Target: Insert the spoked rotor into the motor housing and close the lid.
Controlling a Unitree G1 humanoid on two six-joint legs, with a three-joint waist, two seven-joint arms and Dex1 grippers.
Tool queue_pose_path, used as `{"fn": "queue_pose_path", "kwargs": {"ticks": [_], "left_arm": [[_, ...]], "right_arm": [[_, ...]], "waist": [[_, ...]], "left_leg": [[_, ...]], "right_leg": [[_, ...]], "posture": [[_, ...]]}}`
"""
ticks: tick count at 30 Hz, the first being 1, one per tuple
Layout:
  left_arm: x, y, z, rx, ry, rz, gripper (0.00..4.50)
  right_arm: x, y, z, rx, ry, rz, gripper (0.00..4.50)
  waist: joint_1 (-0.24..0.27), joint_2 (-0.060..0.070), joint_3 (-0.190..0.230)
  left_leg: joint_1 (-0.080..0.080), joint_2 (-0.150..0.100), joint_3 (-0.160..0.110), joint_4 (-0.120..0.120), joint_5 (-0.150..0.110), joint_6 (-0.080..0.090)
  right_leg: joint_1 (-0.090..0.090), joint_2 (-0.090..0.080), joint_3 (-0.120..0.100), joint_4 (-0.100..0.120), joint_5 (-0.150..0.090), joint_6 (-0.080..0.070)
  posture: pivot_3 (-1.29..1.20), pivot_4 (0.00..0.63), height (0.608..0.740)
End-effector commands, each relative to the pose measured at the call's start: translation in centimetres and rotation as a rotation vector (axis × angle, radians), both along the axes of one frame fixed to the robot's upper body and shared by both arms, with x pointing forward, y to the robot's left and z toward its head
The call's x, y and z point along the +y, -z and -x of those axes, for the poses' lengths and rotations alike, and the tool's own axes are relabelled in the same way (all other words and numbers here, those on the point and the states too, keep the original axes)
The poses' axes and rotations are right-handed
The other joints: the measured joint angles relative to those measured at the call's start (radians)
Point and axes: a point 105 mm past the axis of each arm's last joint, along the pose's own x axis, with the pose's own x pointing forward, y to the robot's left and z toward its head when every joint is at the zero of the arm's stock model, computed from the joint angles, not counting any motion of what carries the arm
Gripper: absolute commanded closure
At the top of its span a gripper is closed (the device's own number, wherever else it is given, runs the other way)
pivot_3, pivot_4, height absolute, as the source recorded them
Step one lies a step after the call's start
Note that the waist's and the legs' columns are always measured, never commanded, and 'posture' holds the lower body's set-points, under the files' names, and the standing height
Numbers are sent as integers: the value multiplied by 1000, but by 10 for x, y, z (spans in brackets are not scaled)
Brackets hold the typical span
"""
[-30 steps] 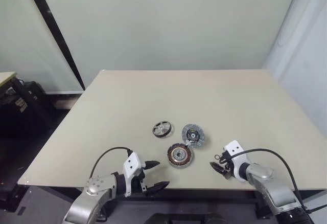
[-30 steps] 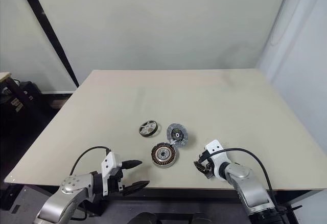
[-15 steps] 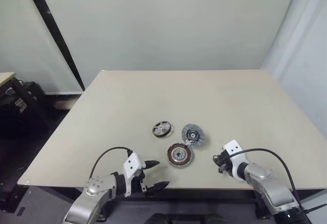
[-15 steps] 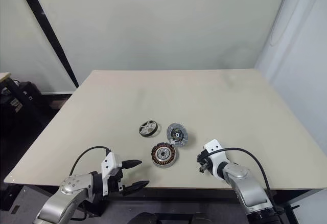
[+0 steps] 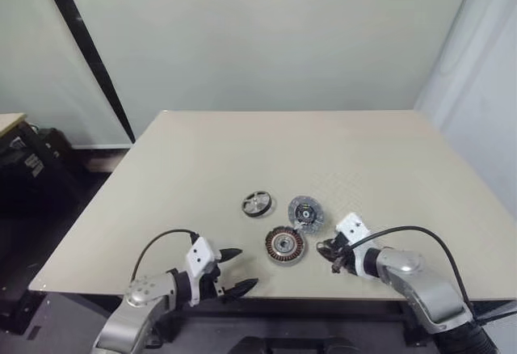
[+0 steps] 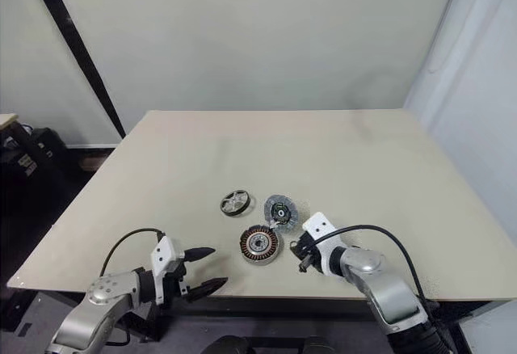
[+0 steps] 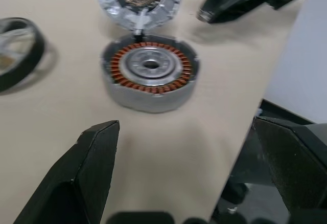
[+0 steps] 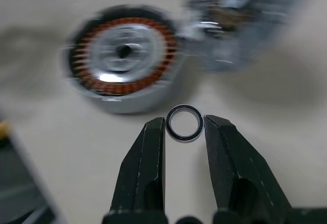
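right gripper [image 8: 184, 123] clamped on small ring [image 8: 184, 122] beside housing [image 5: 283, 246] | left gripper [image 5: 233, 271] spread wide | rotor [image 5: 256, 204], lid [image 5: 307, 213] on table [image 5: 242, 152]

The right gripper [image 8: 184, 124] has its jaws pinched on a small dark-rimmed metal ring [image 8: 184, 123], held just above the beige desk [image 8: 286, 127]. Beyond it sits the motor housing [image 8: 122, 56], copper windings circling its silver centre. Touching it, a blurred silvery disc is probably the lid [image 8: 232, 14].
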Motion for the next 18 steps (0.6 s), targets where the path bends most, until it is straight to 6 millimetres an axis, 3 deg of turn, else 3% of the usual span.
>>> {"fn": "queue_pose_path", "kwargs": {"ticks": [1, 11, 18], "left_arm": [[5, -13, -9, -62, -11, 0, 0], [3, -13, -10, -72, -4, -2, 0], [1, -12, -10, -76, 0, 0, 0]], "right_arm": [[20, -19, 2, -39, -74, -34, 3706], [55, -22, -16, -75, -31, -66, 3706], [68, -18, -23, -80, -27, -66, 3706]], "waist": [[0, -1, 0], [0, -1, 0], [0, -1, 0]], "left_leg": [[0, 0, 0, 0, 0, 0], [0, 0, 0, 0, 0, 0], [0, -2, 0, -1, 0, 0]], "right_leg": [[0, 0, 0, 0, 0, 0], [-3, 1, 0, 0, 0, 0], [-4, 0, 0, 1, 1, 2]], "posture": [[0, 0, 740], [0, 0, 740], [0, 0, 740]]}}
